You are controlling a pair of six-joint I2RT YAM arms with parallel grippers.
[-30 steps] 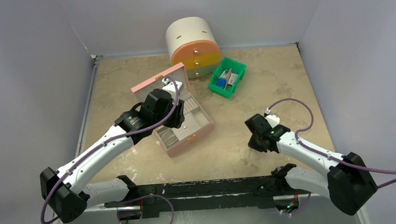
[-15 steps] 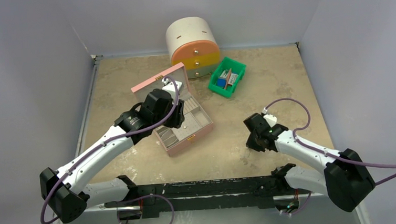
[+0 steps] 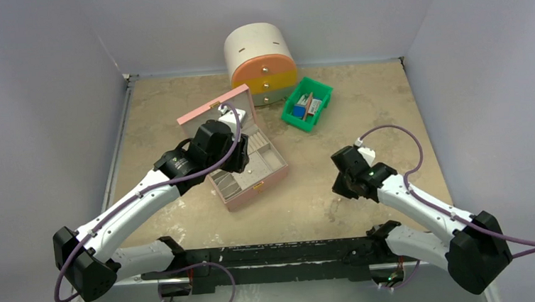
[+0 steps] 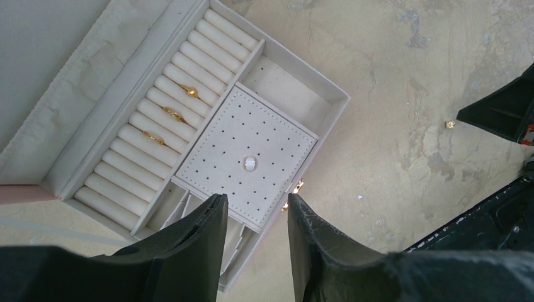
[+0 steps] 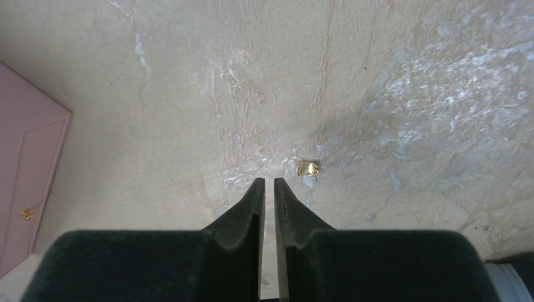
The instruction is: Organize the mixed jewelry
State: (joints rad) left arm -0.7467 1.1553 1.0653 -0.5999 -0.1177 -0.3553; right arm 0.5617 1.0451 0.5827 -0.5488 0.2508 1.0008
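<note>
The pink jewelry box (image 3: 249,169) lies open under my left gripper (image 3: 235,162). In the left wrist view its ring rolls hold three gold rings (image 4: 174,114), and a pale stud (image 4: 250,164) sits in the perforated pad. My left gripper (image 4: 255,202) is open and empty above the pad's near edge. A tiny gold stud (image 4: 449,125) lies on the table to the right. My right gripper (image 5: 268,182) is shut and empty, low over the table. A small gold ring (image 5: 308,168) lies just right of its tips. The silvery hoop is out of view.
A round drawer unit (image 3: 261,65) with orange and yellow drawers stands at the back. A green bin (image 3: 307,103) of coloured items sits beside it. The box's pink lid (image 3: 208,111) stands open behind my left gripper. The box's pink side (image 5: 25,170) shows left of my right gripper.
My right arm has shifted slightly, its wrist moving a little right and back and its elbow swinging right. My left arm and the box have not moved.
</note>
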